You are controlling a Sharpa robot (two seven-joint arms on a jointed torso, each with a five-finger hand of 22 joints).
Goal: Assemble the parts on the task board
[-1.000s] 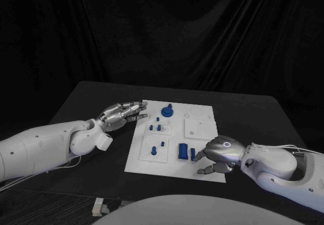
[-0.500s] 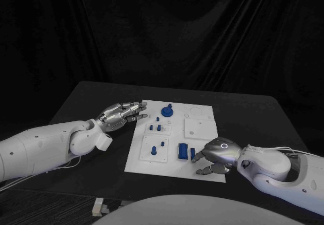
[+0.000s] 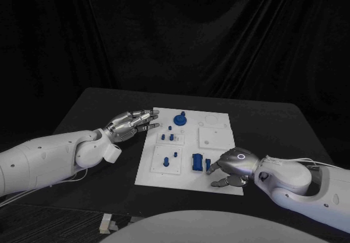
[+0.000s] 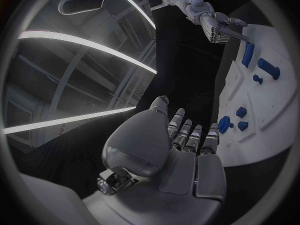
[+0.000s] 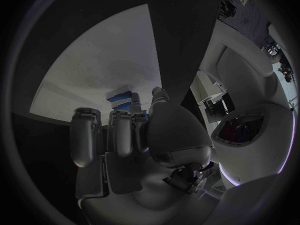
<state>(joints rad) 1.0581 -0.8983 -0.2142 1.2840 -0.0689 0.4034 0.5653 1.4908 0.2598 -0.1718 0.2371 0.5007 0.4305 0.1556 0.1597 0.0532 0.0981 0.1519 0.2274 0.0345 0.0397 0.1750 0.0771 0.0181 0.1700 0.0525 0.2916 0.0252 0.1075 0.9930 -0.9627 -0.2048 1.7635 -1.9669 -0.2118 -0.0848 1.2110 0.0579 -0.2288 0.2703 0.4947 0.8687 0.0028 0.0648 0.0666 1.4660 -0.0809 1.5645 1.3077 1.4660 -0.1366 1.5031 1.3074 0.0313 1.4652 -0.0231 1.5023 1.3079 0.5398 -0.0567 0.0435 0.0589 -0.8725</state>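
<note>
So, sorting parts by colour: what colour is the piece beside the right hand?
Blue. The part stands out against the white task board, clearest in the head view.

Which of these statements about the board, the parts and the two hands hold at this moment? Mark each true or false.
1. The left hand hovers at the task board's far left edge, holding nothing. True.
2. The right hand is lifted high above the table, well away from the board. False: it is low over the board's near right corner, its fingers by the blue block.
3. The round blue part sits near the board's far edge. True.
4. The task board is black. False: it is white, on a black table.
5. All blue parts lie off the board on the table. False: they lie on or stand in the board.
</note>
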